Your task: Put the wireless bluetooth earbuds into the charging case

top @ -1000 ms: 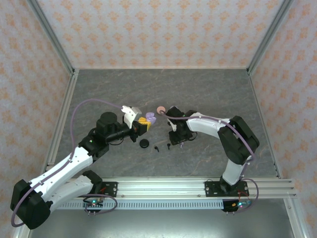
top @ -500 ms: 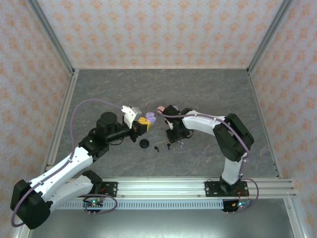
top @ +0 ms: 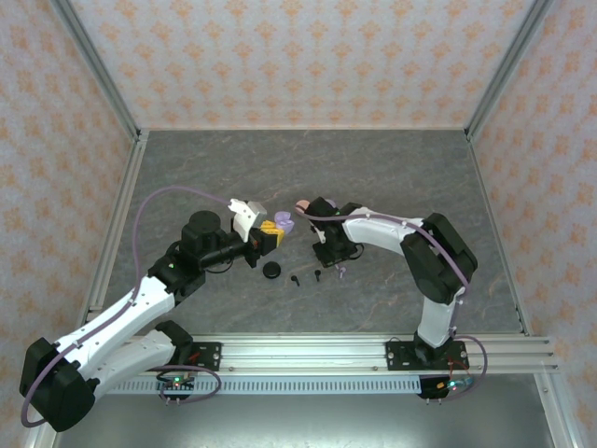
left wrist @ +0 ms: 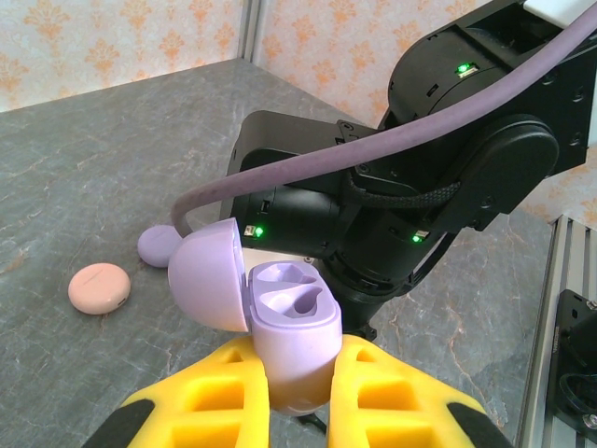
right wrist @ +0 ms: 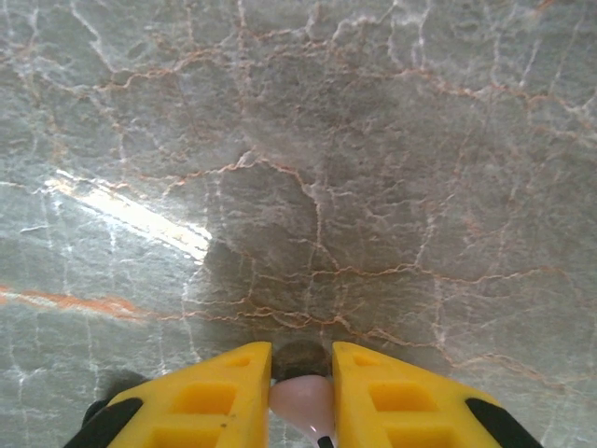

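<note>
My left gripper is shut on a lilac charging case, held upright above the table. Its lid is swung open to the left and both sockets are empty. My right gripper points down at the table, shut on a pale pinkish earbud with a dark tip. Two black earbuds and a lilac earbud lie loose on the table just below the right gripper.
A closed black round case sits near the loose earbuds. A closed pink case and a closed lilac case lie behind the held one. The right arm's black wrist is close in front of the left gripper.
The right gripper shifted slightly left, then closed its jaws on the pale earbud. The left gripper and its case have not moved.
</note>
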